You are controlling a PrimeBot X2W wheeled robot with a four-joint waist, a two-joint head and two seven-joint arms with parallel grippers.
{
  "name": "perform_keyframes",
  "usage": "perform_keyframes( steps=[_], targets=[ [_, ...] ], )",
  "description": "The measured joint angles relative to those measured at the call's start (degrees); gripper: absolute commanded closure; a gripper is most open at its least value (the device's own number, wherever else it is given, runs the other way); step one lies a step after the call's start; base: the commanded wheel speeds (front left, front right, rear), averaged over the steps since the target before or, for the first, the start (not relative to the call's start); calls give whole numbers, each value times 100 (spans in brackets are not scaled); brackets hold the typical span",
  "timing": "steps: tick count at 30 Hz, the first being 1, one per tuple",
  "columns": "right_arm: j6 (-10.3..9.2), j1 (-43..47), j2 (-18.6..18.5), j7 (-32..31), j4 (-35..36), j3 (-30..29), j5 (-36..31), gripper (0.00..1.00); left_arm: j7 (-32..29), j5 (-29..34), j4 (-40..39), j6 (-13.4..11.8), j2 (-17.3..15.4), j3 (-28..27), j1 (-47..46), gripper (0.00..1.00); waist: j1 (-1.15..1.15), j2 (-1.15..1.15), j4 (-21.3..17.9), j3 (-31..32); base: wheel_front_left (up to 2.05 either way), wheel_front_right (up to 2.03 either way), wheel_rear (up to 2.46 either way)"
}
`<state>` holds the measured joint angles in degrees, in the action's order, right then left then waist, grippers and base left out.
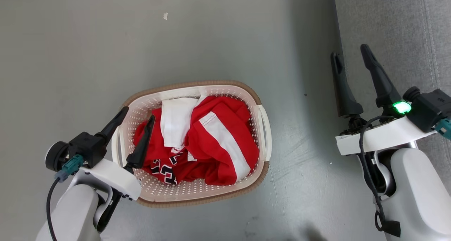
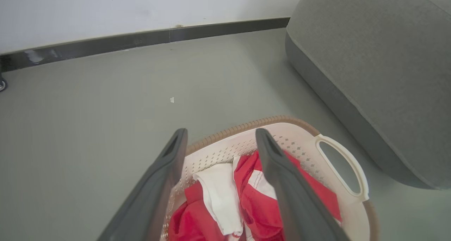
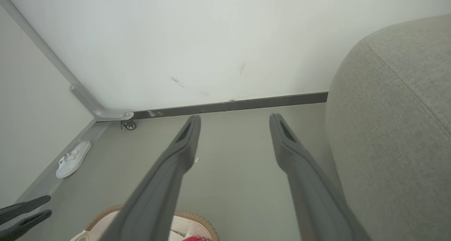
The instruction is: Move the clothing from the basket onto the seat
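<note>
Head view, hidden: near-left corner of the basket [image 1: 197, 84] covered by the left claw [image 1: 138, 113] and its pale wrist; sofa [image 1: 398, 22] cut off at the top and right edges; dark numbers on the clothing [image 1: 218, 138] partly folded under, not readable.
Head view, materials: cream plastic basket, perforated walls, brown woven-looking rim band, rounded rectangle with loop handles; smooth grey floor [image 1: 105, 40]; light grey woven upholstery with a stitched seam.
Head view, contents: crumpled red clothing with white panels and stripes, all inside the basket, none on the sofa.
Head view, claws: left fingers spread apart above the basket's left side, contact with the cloth impossible to tell; right claw [image 1: 349, 50] spread apart and empty, at the sofa's front edge, well apart from the basket.
Left wrist view, hidden: near half of the basket cut off at the bottom edge; right finger crossing the red cloth.
Left wrist view, shapes: two long dark tapered fingers, wide apart, holding nothing; rounded sofa corner just beside the basket's handle; white wall [image 2: 141, 8] over a dark baseboard [image 2: 141, 40].
Left wrist view, contents: a white piece lying on red folds.
Right wrist view, hidden: basket reduced to a strip of rim at the bottom edge, with a sliver of red.
Right wrist view, shapes: fingers apart over bare floor, sofa bulging at right; white slipper [image 3: 73, 159] by the side wall; small caster wheel [image 3: 130, 125] in the corner; tips of the left claw at lower left.
</note>
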<state>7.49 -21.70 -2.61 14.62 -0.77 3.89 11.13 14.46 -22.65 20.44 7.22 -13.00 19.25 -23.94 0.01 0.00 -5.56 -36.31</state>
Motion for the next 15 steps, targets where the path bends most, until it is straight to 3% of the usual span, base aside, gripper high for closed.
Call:
perform_keyframes(
  steps=[15],
  targets=[
    [0,-269,-3,1,55,76,92,0,-1,59,748,0,-164,546,-666,0,0,0,-215,-572,0,0,0]
  ],
)
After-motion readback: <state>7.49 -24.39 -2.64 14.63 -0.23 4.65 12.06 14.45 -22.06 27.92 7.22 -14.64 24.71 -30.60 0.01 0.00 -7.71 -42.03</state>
